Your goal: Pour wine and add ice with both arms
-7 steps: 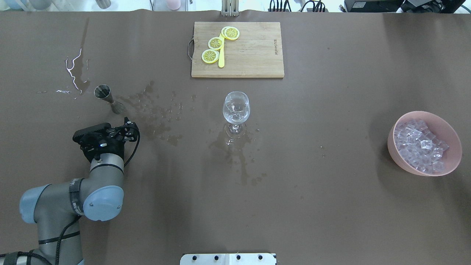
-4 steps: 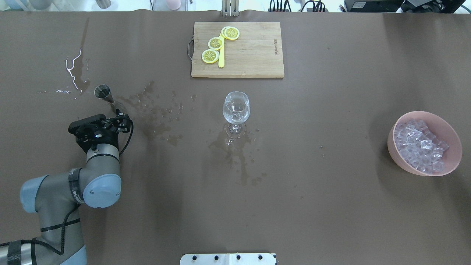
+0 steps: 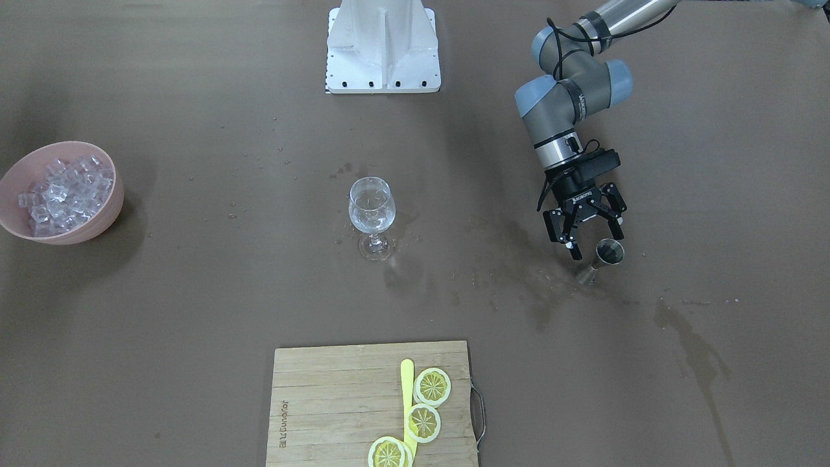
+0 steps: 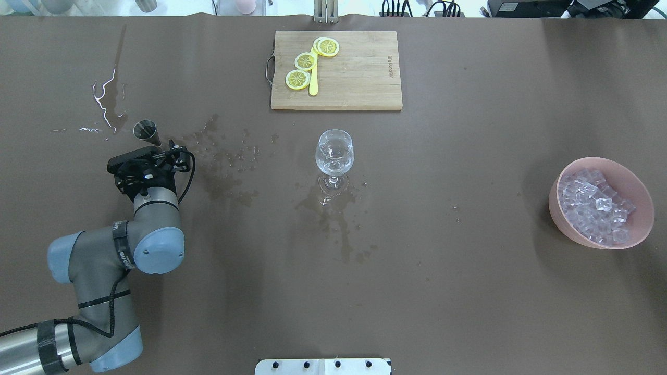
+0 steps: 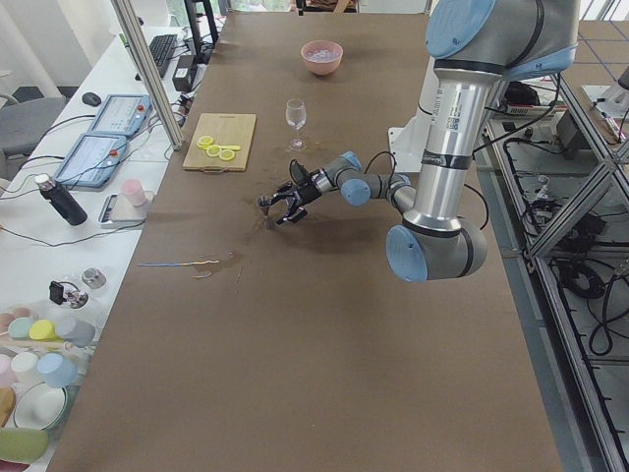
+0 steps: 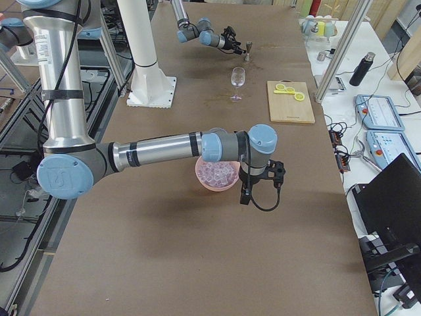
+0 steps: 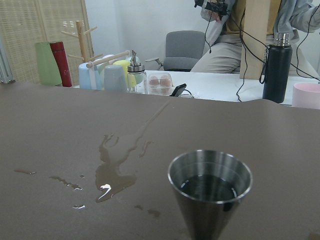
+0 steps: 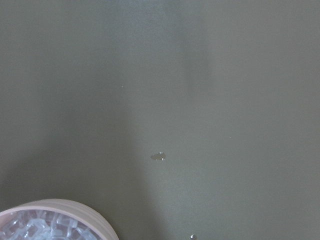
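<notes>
Brown table [image 4: 469, 291]: one wine glass [image 4: 334, 153], one jigger [image 4: 146, 130], three lemon slices [image 4: 305, 61]

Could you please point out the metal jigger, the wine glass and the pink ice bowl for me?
metal jigger [image 4: 148, 133], overhead view, on its upper cup
wine glass [image 4: 334, 153], overhead view, on its bowl
pink ice bowl [image 4: 645, 213], overhead view, on the bare inner wall
</notes>
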Controlling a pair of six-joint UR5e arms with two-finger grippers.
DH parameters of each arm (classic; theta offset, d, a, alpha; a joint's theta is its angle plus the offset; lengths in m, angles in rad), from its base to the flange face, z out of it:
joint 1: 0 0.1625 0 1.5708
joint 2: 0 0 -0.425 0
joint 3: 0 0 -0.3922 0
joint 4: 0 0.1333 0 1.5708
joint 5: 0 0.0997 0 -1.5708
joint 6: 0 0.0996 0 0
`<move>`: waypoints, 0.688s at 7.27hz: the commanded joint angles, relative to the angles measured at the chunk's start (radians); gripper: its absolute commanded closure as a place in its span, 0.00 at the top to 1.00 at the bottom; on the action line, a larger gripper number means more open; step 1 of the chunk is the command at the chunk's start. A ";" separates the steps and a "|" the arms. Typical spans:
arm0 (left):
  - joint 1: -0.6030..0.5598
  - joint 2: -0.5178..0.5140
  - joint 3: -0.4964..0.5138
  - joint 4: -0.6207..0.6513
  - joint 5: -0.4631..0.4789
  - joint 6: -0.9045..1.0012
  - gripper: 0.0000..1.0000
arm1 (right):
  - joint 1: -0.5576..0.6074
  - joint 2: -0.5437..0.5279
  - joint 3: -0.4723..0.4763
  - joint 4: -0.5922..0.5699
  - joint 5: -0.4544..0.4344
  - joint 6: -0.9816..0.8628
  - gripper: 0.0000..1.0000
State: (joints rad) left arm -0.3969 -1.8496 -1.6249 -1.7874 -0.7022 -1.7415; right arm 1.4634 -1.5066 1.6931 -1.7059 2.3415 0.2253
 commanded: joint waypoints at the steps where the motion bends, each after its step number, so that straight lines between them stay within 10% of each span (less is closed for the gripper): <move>1: -0.010 -0.030 0.039 -0.001 0.000 0.000 0.98 | 0.000 -0.003 -0.001 -0.001 0.001 0.000 1.00; 5: -0.025 -0.031 0.060 0.000 0.003 0.000 0.98 | 0.000 -0.003 -0.001 -0.001 0.001 0.002 1.00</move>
State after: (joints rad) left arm -0.4180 -1.8799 -1.5716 -1.7873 -0.7001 -1.7411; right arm 1.4634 -1.5094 1.6920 -1.7073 2.3424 0.2268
